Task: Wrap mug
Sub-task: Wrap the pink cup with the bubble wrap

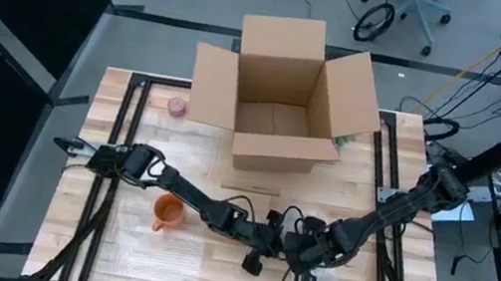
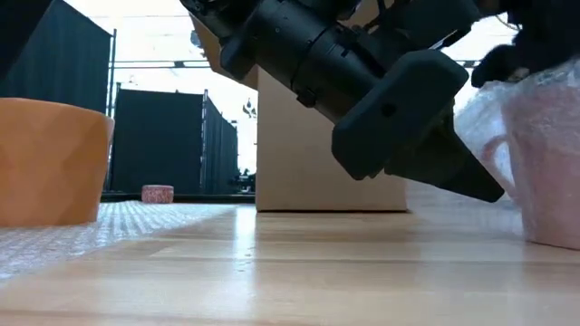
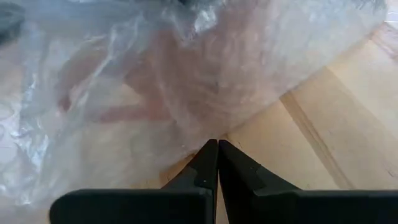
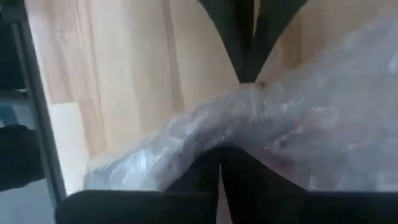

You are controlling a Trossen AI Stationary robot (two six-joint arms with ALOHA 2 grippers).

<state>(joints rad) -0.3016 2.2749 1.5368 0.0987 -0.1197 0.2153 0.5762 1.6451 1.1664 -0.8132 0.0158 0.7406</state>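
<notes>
Under bubble wrap (image 3: 186, 81) | mug (image 2: 548, 163) blurred | left tool (image 3: 217, 146) closed

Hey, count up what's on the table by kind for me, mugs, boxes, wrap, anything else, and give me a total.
Mugs: 2, an orange ceramic mug and a pink mug bundled in wrap
Open brown cardboard boxes: 1
Clear bubble wrap sheets: 2
Small round pink items: 1
Total: 6

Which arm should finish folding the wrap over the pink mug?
Probably right. The right gripper is shut on the bubble wrap covering the pink mug. The left gripper is shut too, tips at the wrap's edge, seemingly holding nothing.
</notes>
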